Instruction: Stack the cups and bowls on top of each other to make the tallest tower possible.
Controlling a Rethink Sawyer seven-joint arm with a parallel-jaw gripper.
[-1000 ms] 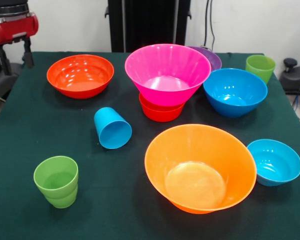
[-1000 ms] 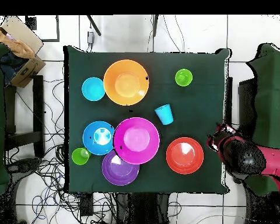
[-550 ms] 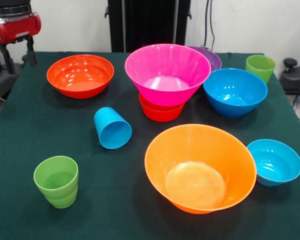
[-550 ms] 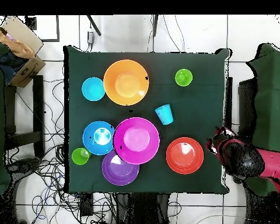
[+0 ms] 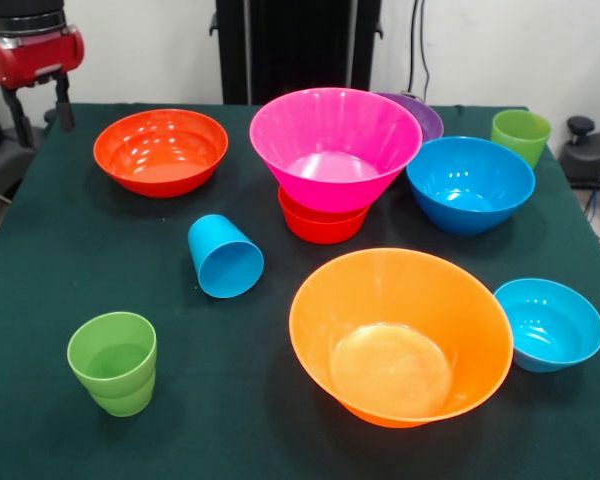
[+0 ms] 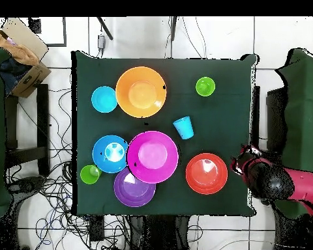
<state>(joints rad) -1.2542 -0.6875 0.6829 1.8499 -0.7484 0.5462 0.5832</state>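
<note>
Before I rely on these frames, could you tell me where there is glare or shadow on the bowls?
Front view: bright highlights sit inside the large orange bowl and on the glossy red-orange bowl; the pink bowl shadows the small red-orange bowl under it. Overhead view: lighting is even, with pale sheen at the bowl centres.

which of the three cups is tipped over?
The sky blue cup, lying on its side mid-table with its mouth toward the front-view camera. Both lime green cups, one and the other, stand upright, mouths up.
</note>
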